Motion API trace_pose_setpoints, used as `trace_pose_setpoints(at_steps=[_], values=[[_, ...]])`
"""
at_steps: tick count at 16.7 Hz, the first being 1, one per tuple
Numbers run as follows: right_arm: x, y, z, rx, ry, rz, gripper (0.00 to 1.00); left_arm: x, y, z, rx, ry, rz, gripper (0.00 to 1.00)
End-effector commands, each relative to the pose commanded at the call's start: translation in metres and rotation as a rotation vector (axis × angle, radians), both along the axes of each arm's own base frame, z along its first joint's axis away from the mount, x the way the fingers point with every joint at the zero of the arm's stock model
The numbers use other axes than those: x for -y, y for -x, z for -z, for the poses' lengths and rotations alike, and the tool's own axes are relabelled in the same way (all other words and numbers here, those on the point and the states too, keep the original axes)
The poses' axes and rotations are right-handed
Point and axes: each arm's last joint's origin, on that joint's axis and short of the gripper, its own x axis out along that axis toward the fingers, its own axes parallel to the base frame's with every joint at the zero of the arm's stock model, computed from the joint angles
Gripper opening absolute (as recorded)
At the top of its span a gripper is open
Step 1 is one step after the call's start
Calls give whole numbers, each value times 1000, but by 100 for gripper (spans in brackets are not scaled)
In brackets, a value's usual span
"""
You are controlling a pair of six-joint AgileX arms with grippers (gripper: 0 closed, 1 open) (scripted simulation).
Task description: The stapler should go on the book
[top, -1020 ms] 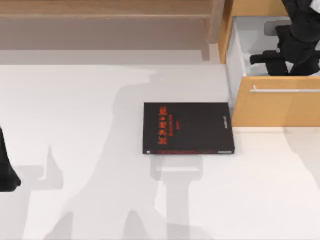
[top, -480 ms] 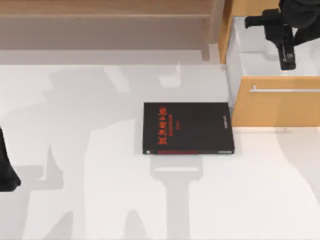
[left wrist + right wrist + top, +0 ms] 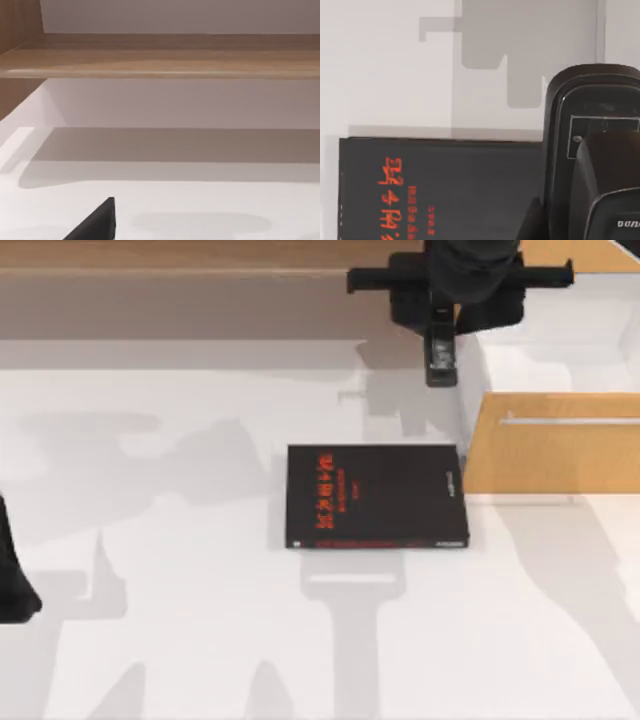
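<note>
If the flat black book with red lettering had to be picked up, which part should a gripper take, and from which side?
Probably the long red-striped edge of the flat black book with red lettering, approached from the table's near side. It lies flat, so only the thin edges offer grip, and the wooden drawer front crowds its right edge. The right gripper, shut on the small black stapler, is occupied.

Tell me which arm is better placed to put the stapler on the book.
Right: its tool already holds the stapler, lifted near the book. The left arm is parked at the table's left edge.
</note>
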Motion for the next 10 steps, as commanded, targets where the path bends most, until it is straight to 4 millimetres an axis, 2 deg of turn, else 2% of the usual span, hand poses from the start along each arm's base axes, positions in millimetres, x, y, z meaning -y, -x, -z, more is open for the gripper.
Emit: trace_pose_setpoints(at_steps=[3,5,7,10], values=[[-33,15,21,-69,-22,-19,0,0,0,0,0,0,0,100],[-48,20,40,-126,-23,-23,0,0,0,0,0,0,0,100],[-55,20,61,-183,-16,-18,0,0,0,0,0,0,0,100],[-52,14,87,-251,-2,6,0,0,0,0,0,0,0,100]])
